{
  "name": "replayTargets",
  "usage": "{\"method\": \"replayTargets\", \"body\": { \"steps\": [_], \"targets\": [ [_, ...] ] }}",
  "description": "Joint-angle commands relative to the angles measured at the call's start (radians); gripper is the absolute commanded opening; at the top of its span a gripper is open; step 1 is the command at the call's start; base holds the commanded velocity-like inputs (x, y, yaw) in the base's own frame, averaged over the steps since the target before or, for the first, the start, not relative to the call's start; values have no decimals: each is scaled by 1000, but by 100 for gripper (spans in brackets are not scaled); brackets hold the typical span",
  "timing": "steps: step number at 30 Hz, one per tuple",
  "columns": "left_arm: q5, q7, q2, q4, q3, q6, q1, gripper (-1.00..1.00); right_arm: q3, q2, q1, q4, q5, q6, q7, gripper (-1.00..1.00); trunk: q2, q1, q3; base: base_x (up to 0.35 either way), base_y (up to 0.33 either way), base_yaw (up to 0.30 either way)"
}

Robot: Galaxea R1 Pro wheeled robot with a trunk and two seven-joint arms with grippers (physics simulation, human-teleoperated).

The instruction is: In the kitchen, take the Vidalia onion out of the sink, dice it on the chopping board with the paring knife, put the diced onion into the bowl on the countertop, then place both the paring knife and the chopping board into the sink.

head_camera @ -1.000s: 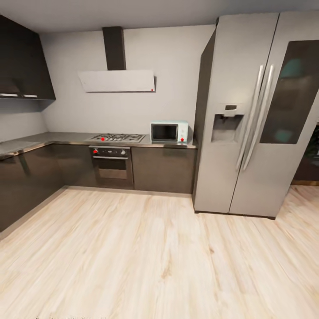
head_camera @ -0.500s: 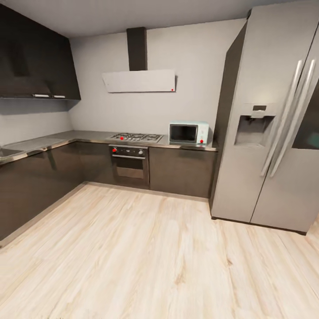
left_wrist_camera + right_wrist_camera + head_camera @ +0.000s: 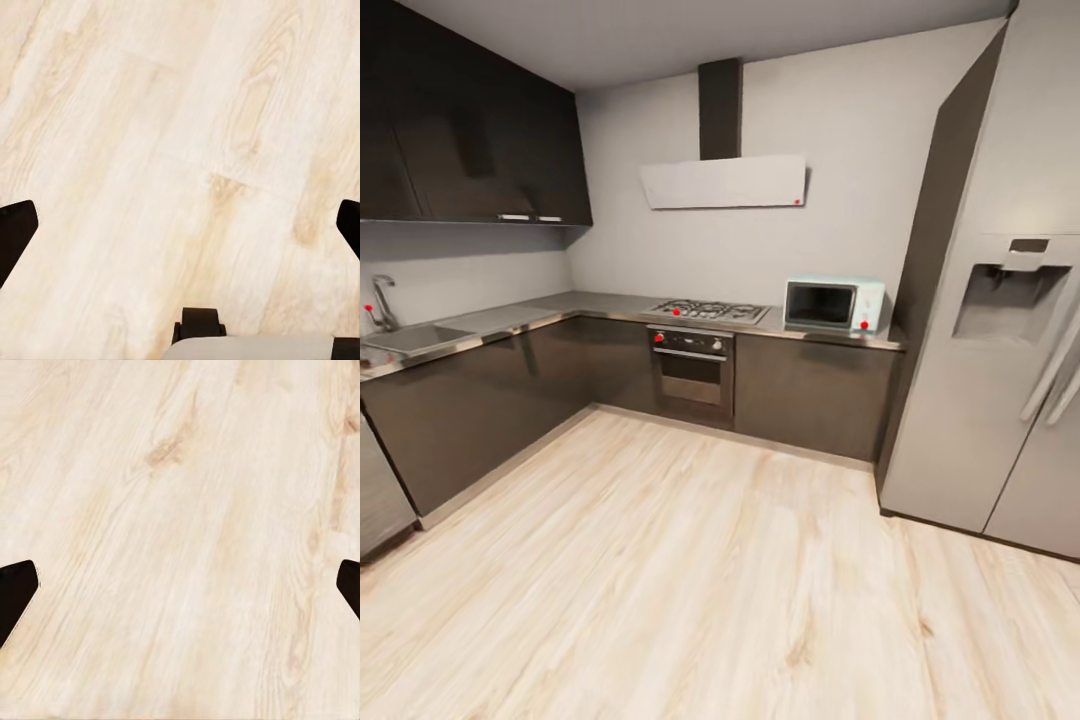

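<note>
The steel sink (image 3: 415, 338) sits in the grey countertop (image 3: 530, 315) at the far left of the head view, with its chrome faucet (image 3: 382, 300) and a red knob behind it. The onion, chopping board, paring knife and bowl are out of view. In the left wrist view my left gripper (image 3: 180, 225) is open, its dark fingertips (image 3: 15, 236) at the picture's edges over bare wooden floor. My right gripper (image 3: 180, 585) is open likewise above the floor, both of its fingertips (image 3: 15, 592) at the edges.
Dark cabinets (image 3: 480, 410) run under the L-shaped counter. An oven (image 3: 693, 372) with a gas hob (image 3: 708, 311) stands at the back, a pale microwave (image 3: 833, 304) beside it, a large grey fridge (image 3: 1000, 330) at right. Light wooden floor (image 3: 710, 580) lies ahead.
The whole head view has swung to the left: fridge and stove slid rightward in the picture, and the sink with its faucet came into view at the left edge.
</note>
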Motion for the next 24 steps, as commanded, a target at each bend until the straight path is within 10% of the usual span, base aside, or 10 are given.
{"method": "replayTargets", "body": {
  "steps": [1,24],
  "targets": [
    [2,0,0,1,0,-2,-1,100,0,0,0,0,0,-3,-3,100,-1,0,-1,152,0,261],
    [2,0,0,1,0,-2,-1,100,0,0,0,0,0,-3,-3,100,-1,0,-1,159,0,261]
  ]
}}
